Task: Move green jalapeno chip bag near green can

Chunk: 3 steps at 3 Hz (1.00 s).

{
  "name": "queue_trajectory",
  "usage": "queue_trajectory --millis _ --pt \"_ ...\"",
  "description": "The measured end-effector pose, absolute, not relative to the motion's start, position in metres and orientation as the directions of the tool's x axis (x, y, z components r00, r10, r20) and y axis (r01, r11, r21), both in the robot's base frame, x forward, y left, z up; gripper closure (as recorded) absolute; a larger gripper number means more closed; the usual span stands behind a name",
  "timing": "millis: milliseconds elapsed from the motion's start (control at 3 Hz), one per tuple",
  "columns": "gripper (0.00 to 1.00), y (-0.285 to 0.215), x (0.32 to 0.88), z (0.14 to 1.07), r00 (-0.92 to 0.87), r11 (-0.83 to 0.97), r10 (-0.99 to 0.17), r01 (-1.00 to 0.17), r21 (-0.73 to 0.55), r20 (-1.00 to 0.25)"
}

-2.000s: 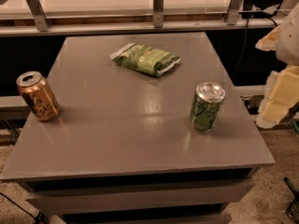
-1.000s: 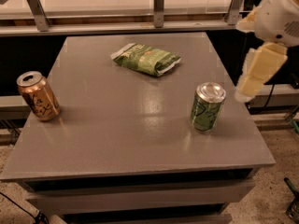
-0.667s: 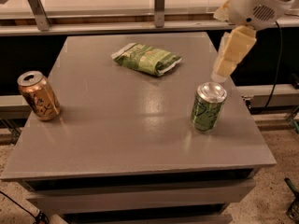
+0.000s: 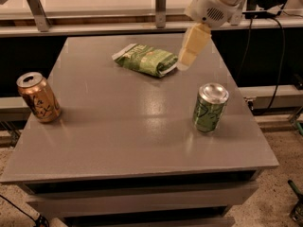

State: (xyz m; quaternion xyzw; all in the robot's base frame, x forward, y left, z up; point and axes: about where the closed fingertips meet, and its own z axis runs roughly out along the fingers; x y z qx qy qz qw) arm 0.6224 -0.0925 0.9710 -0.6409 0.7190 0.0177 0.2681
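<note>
Camera view: gripper (image 4: 186,61) beside chip bag (image 4: 144,59) edge

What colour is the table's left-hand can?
Copper-orange can, camera view; gripper beside the green jalapeno chip bag.

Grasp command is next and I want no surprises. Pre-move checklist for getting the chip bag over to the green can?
1. Crinkled green chip bag lies flat on the grey table, nothing on it: ok.
2. Gripper is at the bag's right end: ok.
3. Gripper touching the bag: cannot tell.
4. Light green soda can stands upright near the table's right edge: ok.
5. Bare tabletop between bag and green can for the drop: ok.
6. Copper-orange can at the far left, off the path: ok.
</note>
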Motion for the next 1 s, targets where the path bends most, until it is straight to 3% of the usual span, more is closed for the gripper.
queue_trajectory --millis 667,1000 --pt "0.0 -0.074 0.7 0.894 -0.082 0.276 -0.886 -0.884 -0.376 -0.457" --pt "0.18 -0.062 0.723 0.866 -0.102 0.312 -0.86 -0.881 -0.356 -0.501"
